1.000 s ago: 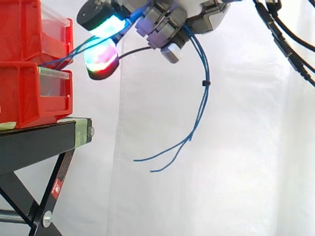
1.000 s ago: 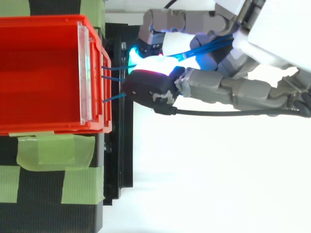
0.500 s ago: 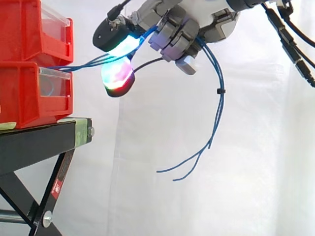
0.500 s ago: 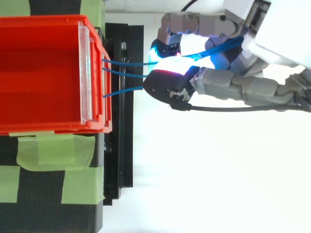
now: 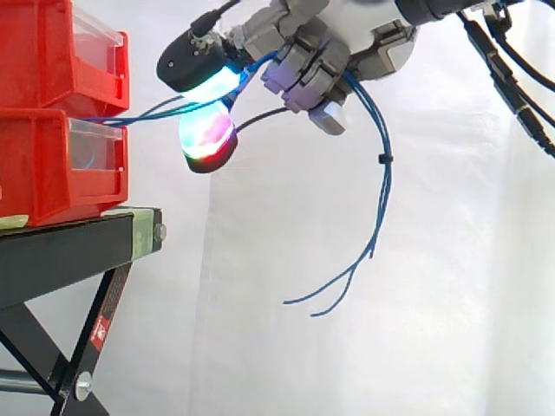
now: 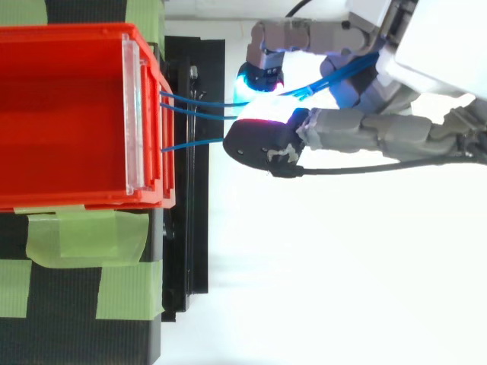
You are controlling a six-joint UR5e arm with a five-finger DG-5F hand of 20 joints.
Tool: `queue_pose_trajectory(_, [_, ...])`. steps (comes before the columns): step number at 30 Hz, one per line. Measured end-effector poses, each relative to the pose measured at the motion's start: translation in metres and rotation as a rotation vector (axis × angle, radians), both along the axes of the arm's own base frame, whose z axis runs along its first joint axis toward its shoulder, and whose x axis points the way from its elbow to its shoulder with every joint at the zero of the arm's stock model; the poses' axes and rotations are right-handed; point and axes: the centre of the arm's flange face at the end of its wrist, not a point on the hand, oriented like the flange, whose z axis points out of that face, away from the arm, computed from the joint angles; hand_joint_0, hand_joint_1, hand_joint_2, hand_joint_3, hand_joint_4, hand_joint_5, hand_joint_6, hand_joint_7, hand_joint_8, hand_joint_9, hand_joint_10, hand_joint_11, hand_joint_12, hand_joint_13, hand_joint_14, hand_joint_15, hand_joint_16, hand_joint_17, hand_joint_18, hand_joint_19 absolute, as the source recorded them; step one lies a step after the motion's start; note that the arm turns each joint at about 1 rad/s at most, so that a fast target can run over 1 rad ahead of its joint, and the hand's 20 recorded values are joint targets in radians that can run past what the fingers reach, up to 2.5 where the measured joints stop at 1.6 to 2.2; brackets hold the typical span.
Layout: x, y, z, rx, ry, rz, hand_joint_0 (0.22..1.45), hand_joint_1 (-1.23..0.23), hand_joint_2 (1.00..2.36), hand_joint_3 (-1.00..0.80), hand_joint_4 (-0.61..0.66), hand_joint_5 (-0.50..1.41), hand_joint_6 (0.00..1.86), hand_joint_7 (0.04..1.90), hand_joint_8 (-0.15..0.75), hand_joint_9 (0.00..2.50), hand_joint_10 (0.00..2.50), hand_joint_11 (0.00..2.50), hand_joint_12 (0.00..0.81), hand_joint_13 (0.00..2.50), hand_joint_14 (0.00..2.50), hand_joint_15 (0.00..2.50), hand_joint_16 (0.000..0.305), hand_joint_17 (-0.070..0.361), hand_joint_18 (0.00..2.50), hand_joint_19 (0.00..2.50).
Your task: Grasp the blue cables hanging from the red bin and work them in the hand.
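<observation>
Thin blue cables (image 5: pixel 381 195) come out of the front of the lower red bin, run right into my hand (image 5: pixel 303 52), then loop down behind it with their loose ends (image 5: pixel 316 303) hanging free. In the top view the blue cables (image 6: pixel 194 106) stretch from the red bin (image 6: pixel 68 114) to the hand (image 6: pixel 358 129). The hand is shut on the cables, which are pinched between two glowing fingertips (image 5: pixel 208 130). A small black tie (image 5: pixel 382 159) binds the hanging strands.
The lower red bin (image 5: pixel 61 165) sits under the upper one on a black stand (image 5: pixel 78 243) with green tape (image 6: pixel 84 236) on it. A white curtain hangs behind. Free room lies below and to the right of the hand.
The hand has pulled to the right, away from the bins, drawing the cables out taut. The hanging ends have swung right with it.
</observation>
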Motion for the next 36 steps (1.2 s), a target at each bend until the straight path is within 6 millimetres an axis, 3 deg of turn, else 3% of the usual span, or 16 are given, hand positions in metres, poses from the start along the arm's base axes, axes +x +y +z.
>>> queue_pose_trajectory(7, [-0.001, -0.005, 0.004, -0.003, -0.008, -0.008, 0.82, -0.64, 1.02, -0.62, 0.29, 0.43, 0.01, 1.36, 0.519, 1.74, 2.50, 2.50, 0.771, 2.09, 2.50, 2.01, 0.244, 0.183, 2.50, 0.76])
queue_pose_trajectory(14, [-0.003, -0.008, 0.010, -0.025, -0.007, -0.008, 0.83, -0.63, 1.01, -0.69, 0.30, 0.45, 0.01, 1.37, 0.519, 1.74, 2.50, 2.50, 0.771, 2.09, 2.50, 2.01, 0.244, 0.183, 2.50, 0.76])
queue_pose_trajectory(32, [0.003, -0.021, 0.026, -0.095, -0.047, -0.019, 0.81, -0.61, 1.01, -0.78, 0.29, 0.47, 0.01, 1.38, 0.519, 1.74, 2.50, 2.50, 0.771, 2.09, 2.50, 2.01, 0.244, 0.183, 2.50, 0.76])
queue_pose_trajectory(36, [0.004, -0.027, 0.031, -0.103, -0.061, -0.029, 0.85, -0.62, 1.02, -0.68, 0.29, 0.47, 0.01, 1.38, 0.519, 1.74, 2.50, 2.50, 0.771, 2.09, 2.50, 2.01, 0.244, 0.183, 2.50, 0.76])
